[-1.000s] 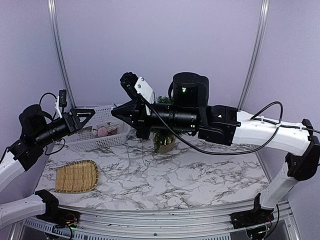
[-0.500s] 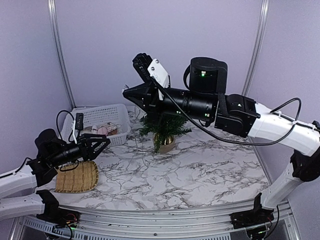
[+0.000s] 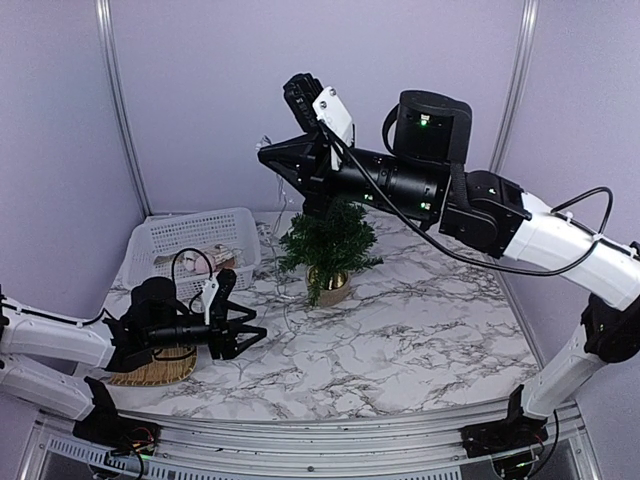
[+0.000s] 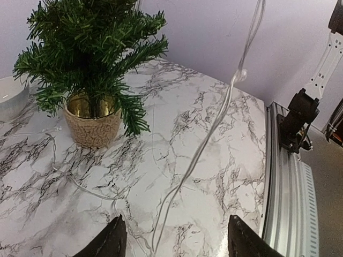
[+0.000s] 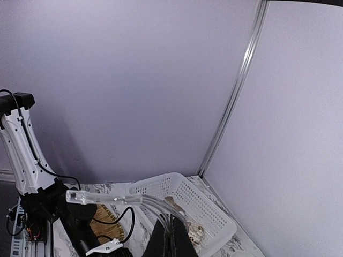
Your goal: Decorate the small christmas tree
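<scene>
1. Green small christmas tree [image 3: 330, 240] was set on the counter [image 3: 430, 345]; judged light, springy, best steadied at the pot [image 3: 330, 289].
2. Right tool [image 3: 264, 153] was clamped on the clear light string [image 4: 234, 79]; left tool [image 3: 250, 338] was spread wide.

The small christmas tree [image 3: 328, 238] is noted upright toward the back middle of the marble-patterned table [image 3: 420, 340], just right of the white basket [image 3: 170, 232] and apart from it. Dark green, bushy needle branches are spread on all sides. The lowest are seen drooping past the rim of the round tan woven pot [image 4: 92, 126] (a gold lining is glimpsed at its mouth).
</scene>
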